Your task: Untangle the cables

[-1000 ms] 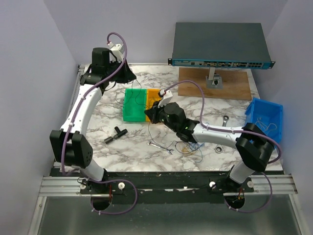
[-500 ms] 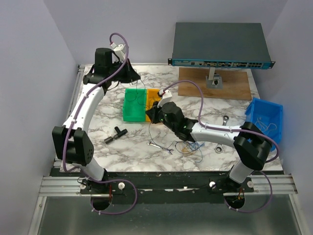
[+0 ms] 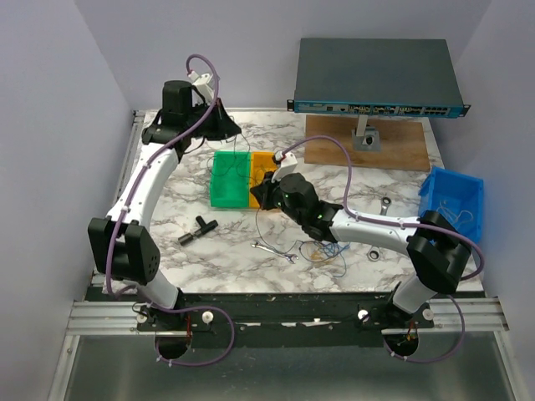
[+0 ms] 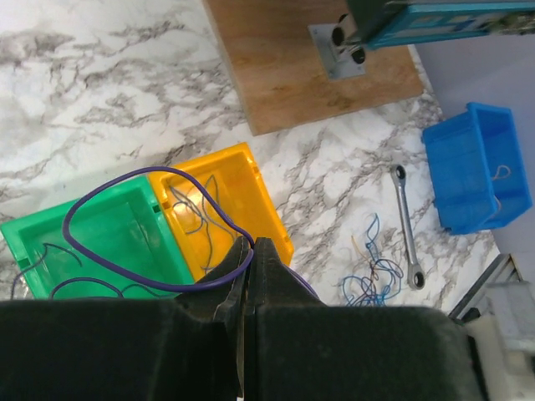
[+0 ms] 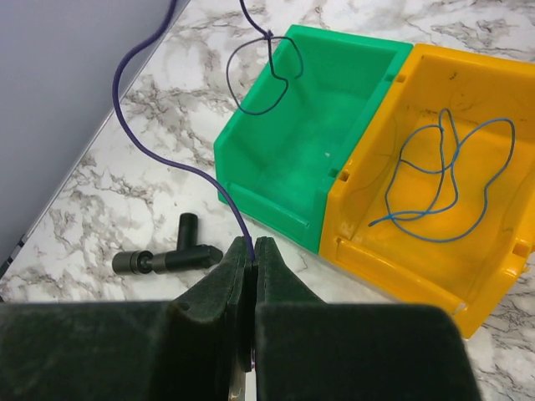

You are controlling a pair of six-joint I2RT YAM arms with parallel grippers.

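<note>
Purple cable (image 5: 116, 88): one strand, each end pinched by a tightly closed tool, the left tool (image 4: 248, 251) beyond the green bin (image 3: 219, 194) and the right tool (image 5: 253, 251) before it. Long axis runs far-to-near over the bin. Blue tangle (image 3: 324, 249): on the table right of the bin, nearer the right arm.

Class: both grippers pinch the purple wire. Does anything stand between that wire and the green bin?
Nothing visible does. The purple wire, pinched by the left gripper and the right gripper, loops over the green bin, whose top is open with no lid or tool across it.
</note>
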